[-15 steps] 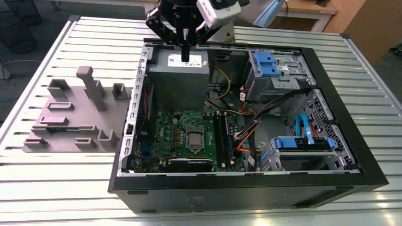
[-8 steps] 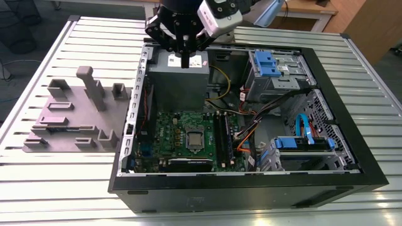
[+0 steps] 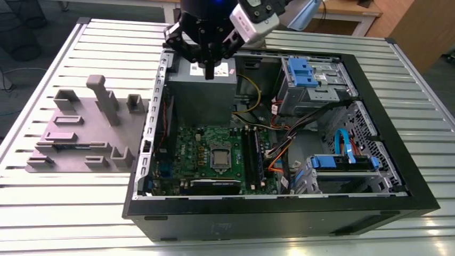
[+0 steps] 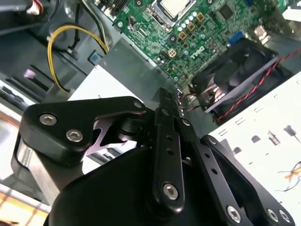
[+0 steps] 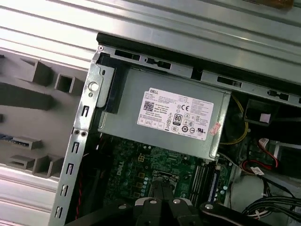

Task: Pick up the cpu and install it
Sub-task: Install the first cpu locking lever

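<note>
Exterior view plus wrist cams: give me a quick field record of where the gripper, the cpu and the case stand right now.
gripper: above the grey power supply at the case's far end, fingers shut, nothing held
cpu: seated in the motherboard socket, silver top showing
case: open, lying on the slatted table
tray: beside the case, on the exterior view's left

tool (image 3: 210, 66) raised, fingers pressed together
</note>
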Available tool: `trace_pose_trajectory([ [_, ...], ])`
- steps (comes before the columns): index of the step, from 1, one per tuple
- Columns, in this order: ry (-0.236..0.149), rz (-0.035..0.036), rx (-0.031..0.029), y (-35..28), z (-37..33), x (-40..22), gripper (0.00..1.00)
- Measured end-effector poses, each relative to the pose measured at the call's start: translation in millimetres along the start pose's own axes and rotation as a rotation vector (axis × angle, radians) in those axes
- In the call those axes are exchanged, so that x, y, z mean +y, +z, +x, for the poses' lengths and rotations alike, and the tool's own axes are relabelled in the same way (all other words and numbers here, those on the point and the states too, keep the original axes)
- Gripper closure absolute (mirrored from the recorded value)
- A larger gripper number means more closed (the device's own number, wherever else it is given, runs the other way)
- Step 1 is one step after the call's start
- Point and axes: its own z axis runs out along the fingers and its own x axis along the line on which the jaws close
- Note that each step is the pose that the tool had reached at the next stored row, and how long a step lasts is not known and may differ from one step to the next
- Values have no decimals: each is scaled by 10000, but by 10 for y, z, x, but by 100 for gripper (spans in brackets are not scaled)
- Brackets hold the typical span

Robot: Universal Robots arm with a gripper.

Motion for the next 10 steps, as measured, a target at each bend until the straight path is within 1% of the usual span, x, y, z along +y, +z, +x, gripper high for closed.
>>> trace_pose_trajectory([
  [2,-358,-10,25,19,0,-1,90],
  [4,-612,-19,48,39,1,-4,90],
  [6,-715,-21,60,56,5,-19,90],
  [10,-820,-26,71,90,20,-75,90],
])
